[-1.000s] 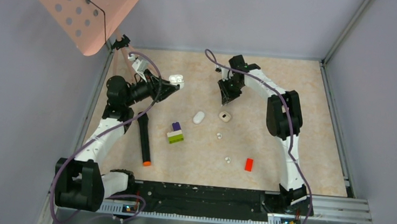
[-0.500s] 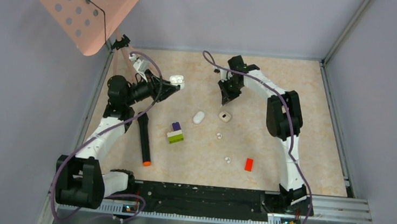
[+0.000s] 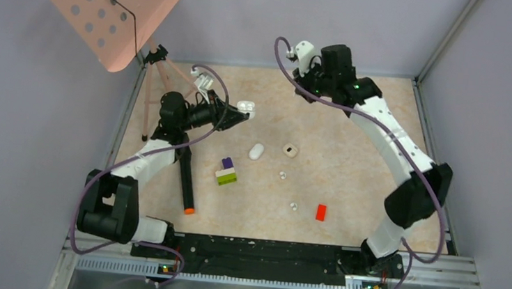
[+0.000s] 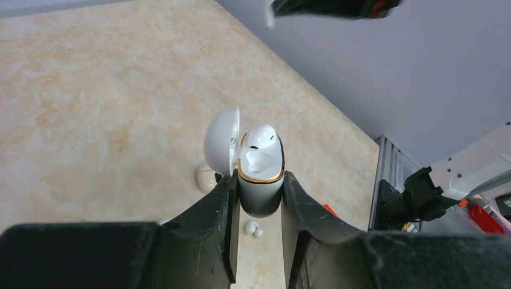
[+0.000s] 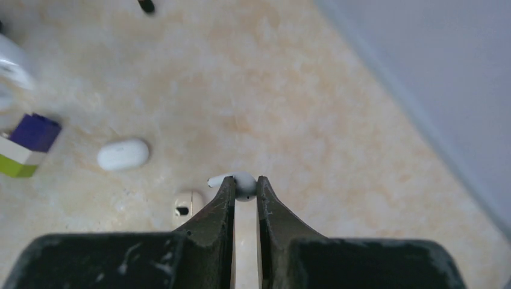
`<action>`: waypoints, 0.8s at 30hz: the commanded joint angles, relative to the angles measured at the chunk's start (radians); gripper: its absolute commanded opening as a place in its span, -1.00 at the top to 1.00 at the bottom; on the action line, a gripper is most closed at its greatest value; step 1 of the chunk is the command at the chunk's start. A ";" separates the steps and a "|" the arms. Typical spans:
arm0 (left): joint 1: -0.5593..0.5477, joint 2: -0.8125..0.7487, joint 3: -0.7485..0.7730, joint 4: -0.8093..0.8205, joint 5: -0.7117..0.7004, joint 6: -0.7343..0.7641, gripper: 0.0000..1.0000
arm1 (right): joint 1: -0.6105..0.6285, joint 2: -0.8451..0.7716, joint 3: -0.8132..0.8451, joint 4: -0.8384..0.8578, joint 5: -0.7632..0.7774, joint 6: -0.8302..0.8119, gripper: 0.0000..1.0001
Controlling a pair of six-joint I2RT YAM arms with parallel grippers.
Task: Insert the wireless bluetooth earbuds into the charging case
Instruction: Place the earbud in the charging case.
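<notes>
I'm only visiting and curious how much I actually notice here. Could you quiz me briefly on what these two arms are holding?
1. True or false: the case in the left gripper has its lid closed.
2. The right gripper holds: A) nothing B) an earbud C) another case.
3. How many earbuds show inside the held case?
Key: 1 false, the lid is open; 2 B; 3 one.

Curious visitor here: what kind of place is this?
Likely a robotics lab test cell: a left arm and right arm bolted beside a walled tabletop, scattered odds like a red brick and a long black tube, and an open charging case held in the left claw.
</notes>
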State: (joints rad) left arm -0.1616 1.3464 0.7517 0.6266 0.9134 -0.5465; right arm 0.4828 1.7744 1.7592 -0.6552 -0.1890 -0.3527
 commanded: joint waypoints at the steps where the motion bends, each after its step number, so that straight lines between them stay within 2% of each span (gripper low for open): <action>1: -0.059 0.043 0.106 0.077 -0.036 0.007 1.00 | 0.098 -0.186 -0.051 0.159 0.060 -0.140 1.00; 11: -0.120 0.078 0.191 0.176 0.015 -0.088 1.00 | 0.312 -0.322 -0.202 0.372 0.154 -0.378 1.00; 24: -0.130 0.052 0.194 0.214 0.077 -0.052 1.00 | 0.370 -0.322 -0.240 0.454 0.163 -0.414 1.00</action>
State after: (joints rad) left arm -0.2890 1.4292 0.9092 0.7643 0.9703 -0.6067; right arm 0.8295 1.4742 1.5051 -0.2584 -0.0319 -0.7475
